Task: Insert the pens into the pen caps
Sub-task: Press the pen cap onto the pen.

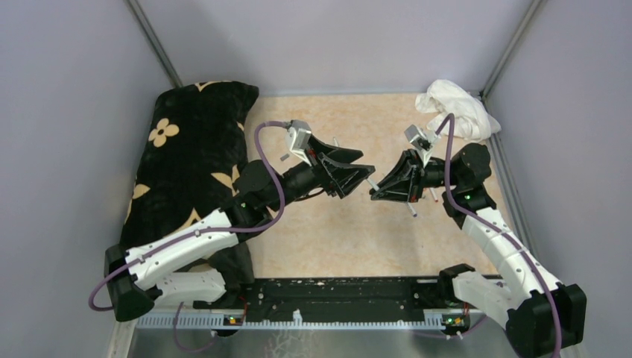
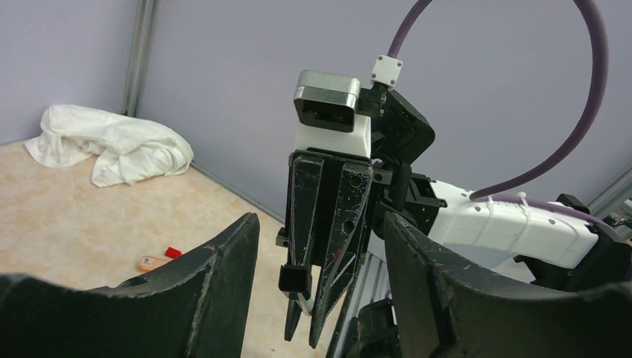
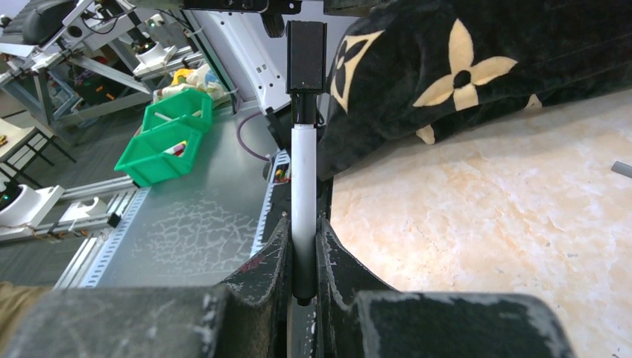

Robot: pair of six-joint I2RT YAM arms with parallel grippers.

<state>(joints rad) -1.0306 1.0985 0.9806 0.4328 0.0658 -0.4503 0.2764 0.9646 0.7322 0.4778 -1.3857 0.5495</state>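
Left pincer (image 2: 319, 227) stands wide open, its two fingers (image 2: 216, 291) spread well apart and holding nothing. Right pincer (image 3: 303, 227) is clamped tight on the white barrel of a pen (image 3: 302, 179), with the pen's tail end sunk between its fingers. Both pincers hover above the desk (image 1: 335, 239), facing each other tip to tip. With the white cloth (image 1: 456, 108) as reference, the right pincer is near the cloth, on its side toward the arm bases, and the left pincer is farther from the cloth. The pen's long axis runs straight out of the right pincer, away from the cloth and toward the left pincer. A black cap (image 3: 306, 45) sits on the pen's far end, which points into the gap between the open left fingers. Whether it lies inside that gap or just short of it cannot be told. A dark neck shows between cap and barrel, so full seating of the cap cannot be confirmed. The left arm is the nearer one to the cap. Any seating push would need to run along the pen's axis, toward the cloth, with the right pincer bracing the barrel. A red cap (image 2: 173, 252) and a short orange piece (image 2: 153, 262) lie just beside each other on the desk, apart from the cloth.
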